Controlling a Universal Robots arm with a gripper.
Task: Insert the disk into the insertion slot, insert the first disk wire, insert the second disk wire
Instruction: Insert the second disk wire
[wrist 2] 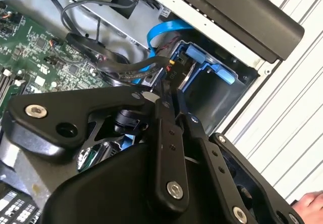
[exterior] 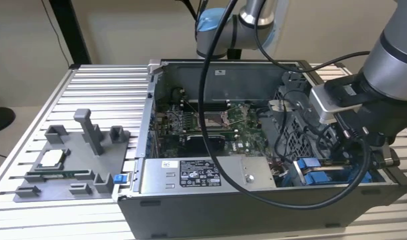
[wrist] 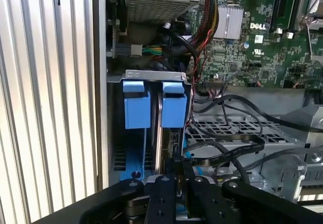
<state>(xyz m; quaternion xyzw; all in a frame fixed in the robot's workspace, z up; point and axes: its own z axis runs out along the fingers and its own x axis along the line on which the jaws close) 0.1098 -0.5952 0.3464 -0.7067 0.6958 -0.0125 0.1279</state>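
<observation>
The disk (wrist: 174, 114) stands on edge in the insertion slot, its blue frame (wrist 2: 212, 67) seated in the bay at the corner of the open computer case (exterior: 257, 210). A second blue frame (wrist: 136, 105) sits beside it. In both wrist views my gripper (wrist 2: 170, 90) (wrist: 180, 172) hangs right at the disk's end, its black fingers (wrist 2: 169, 148) drawn together on the plug of a flat black disk wire (wrist 2: 126, 68) (wrist: 227, 154). A blue flat wire (wrist 2: 160, 32) curves down to the same end of the disk. In the exterior view my arm (exterior: 363, 100) reaches into the case's corner on the exterior view's right, over the blue frames (exterior: 309, 167).
A silver labelled power-supply box (exterior: 197, 172) lies along the case's front. The green motherboard (exterior: 210, 120) fills the middle, with loose black cables (wrist: 242, 108) crossing beside the bay. A grey fixture (exterior: 77, 155) with parts rests on the slatted table. A fingertip (wrist 2: 310, 204) shows outside the case.
</observation>
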